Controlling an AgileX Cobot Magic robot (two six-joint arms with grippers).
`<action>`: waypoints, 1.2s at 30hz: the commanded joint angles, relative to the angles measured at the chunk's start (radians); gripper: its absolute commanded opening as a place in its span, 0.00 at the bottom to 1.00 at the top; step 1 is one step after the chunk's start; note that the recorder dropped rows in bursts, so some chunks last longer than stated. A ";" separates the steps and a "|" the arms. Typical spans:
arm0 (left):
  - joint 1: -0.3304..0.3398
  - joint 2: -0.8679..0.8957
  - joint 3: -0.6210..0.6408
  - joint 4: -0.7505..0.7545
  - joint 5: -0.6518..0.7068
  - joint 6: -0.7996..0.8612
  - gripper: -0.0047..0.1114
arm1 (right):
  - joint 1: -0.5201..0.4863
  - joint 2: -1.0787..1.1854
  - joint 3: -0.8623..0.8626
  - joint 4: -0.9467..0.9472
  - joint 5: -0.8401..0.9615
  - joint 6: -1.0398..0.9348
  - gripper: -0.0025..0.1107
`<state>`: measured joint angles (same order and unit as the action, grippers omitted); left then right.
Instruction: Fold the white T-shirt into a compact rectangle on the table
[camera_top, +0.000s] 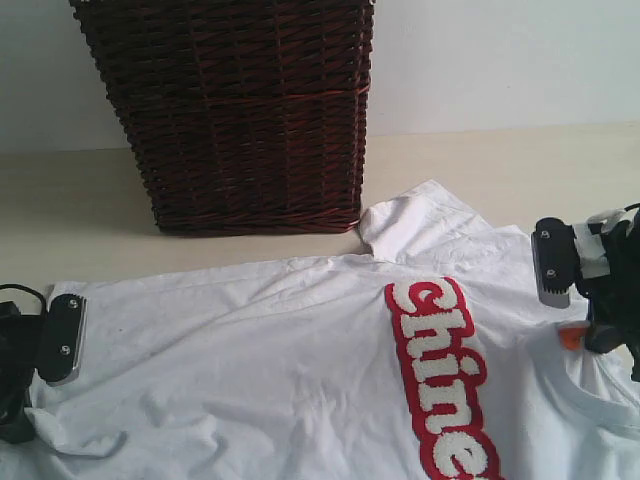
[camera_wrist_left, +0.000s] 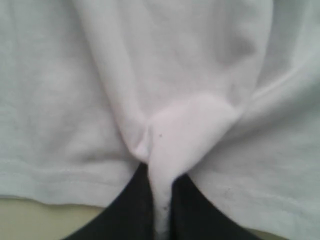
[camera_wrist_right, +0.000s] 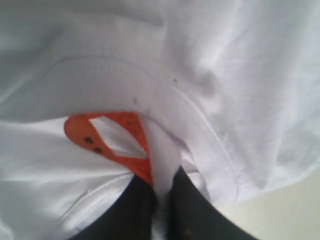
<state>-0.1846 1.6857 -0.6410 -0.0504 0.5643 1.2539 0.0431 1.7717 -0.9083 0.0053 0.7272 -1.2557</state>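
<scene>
- The white T-shirt (camera_top: 260, 350) lies spread flat across the front part of the tabletop (camera_top: 80, 200). Its hem is toward the left edge and its collar toward the right edge. The red patch (camera_top: 440, 380) with white letters faces up.
- A dark wicker basket (camera_top: 240, 110) stands behind the shirt, near the back edge. One sleeve lies just beside the foot of the basket.
- The left fingers (camera_wrist_left: 127, 220) are clamped together on a small pinch of cloth just above the hem (camera_wrist_left: 60, 177). The cloth rises in a little ridge between them.
- The right fingers (camera_wrist_right: 132, 215) are clamped on cloth at the collar (camera_wrist_right: 210, 135), just beside the orange tag (camera_wrist_right: 80, 135).
- Both arms are low and reach in from the two sides, with the wrists close above the shirt. The shirt does not look lifted yet, apart from the pinched spots.
- I judge that the step in hand is the grasp for the first fold, and no fold is made yet.
- The next move, I think, needs both arms to rise together and at the same height. This holds the cloth between them tight. They should then carry the held line over toward the opposite side of the shirt.
- If one arm goes faster than the other, the cloth may wrinkle, or the thin pinch may slip out.
</scene>
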 joint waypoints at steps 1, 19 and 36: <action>-0.019 -0.048 -0.022 -0.006 0.010 -0.076 0.04 | -0.003 -0.099 -0.022 0.004 0.029 0.040 0.02; 0.072 -0.723 -0.031 0.348 0.273 -0.688 0.04 | -0.003 -0.749 -0.027 -0.005 0.222 0.186 0.02; 0.072 -1.189 -0.333 0.414 0.615 -0.719 0.04 | 0.132 -1.212 -0.117 -0.121 0.426 0.452 0.02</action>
<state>-0.1176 0.5036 -0.9353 0.3206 1.0908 0.5052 0.1632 0.5847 -0.9827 -0.0527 1.1042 -0.8196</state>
